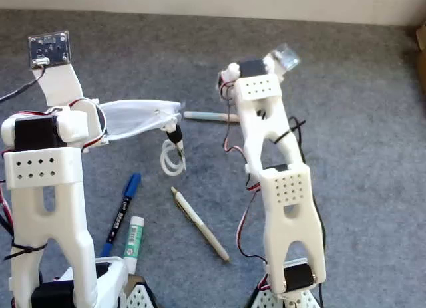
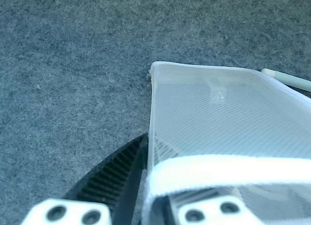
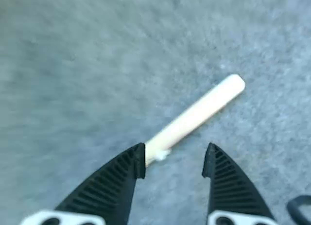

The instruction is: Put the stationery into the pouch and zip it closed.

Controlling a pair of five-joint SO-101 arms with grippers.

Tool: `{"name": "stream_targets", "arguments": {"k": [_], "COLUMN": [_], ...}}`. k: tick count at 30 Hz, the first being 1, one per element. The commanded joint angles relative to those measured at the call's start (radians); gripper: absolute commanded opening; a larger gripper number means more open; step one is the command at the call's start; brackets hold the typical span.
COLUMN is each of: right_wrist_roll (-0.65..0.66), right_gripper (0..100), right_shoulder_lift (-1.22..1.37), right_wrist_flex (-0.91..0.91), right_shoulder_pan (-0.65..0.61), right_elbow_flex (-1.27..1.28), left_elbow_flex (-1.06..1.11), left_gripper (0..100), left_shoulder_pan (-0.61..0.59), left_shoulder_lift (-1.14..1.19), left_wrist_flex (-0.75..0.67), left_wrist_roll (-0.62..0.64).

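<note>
The right end effector [image 3: 175, 149] hangs low over the counter [image 1: 359, 88] with its jaws spread. One tip sits right at the near end of a pale pen [image 3: 194, 117], which runs off at a slant beyond them. I'd judge the pick-up to be the step in hand, and it wants squaring first. Turn the wrist so the jaws straddle the barrel crosswise, shift toward its middle, then drop and close. Otherwise the pen may well skid across the grey nap.

Nearest the arm bases lie a blue marker [image 1: 123, 211], a white-and-green stick [image 1: 135, 236] beside it, and a beige pen [image 1: 200, 225] at a slant, all outside the pouch [image 1: 136, 118]. Farther back is the pouch itself, near the pale pen. It is white see-through mesh with a solid white band along one edge, held up off the counter and apparently empty. The left end effector [image 2: 151, 157] is clenched on one end of it, and a looped white cord [image 1: 173, 160] trails from its other end.
</note>
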Motion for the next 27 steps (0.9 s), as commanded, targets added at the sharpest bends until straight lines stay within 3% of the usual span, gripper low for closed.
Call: {"name": "stream_targets", "arguments": {"k": [1,8,14,20,27], "right_wrist_roll": [-0.011,-0.011,-0.006,-0.003,0.006], "right_gripper": [18.7,18.4,0.2,0.3,0.3], "right_shoulder_lift": [0.021,0.041,0.036,0.03,0.033], "right_wrist_flex": [-0.03,-0.051,-0.051,-0.033,0.128], "right_shoulder_pan": [-0.01,-0.01,-0.01,0.001,0.031], "right_elbow_flex": [-0.022,-0.022,-0.022,-0.067,-0.291], "left_elbow_flex": [0.005,0.007,0.007,0.007,0.007], "left_gripper": [1,1,1,1,1], "left_shoulder_pan": [-0.007,-0.007,-0.035,-0.041,-0.041], "left_shoulder_lift": [0.015,0.015,0.015,0.015,0.015], "left_wrist_flex": [-0.012,-0.012,-0.017,-0.015,-0.017], "left_wrist_roll": [0.008,0.006,0.006,0.006,0.008]}}
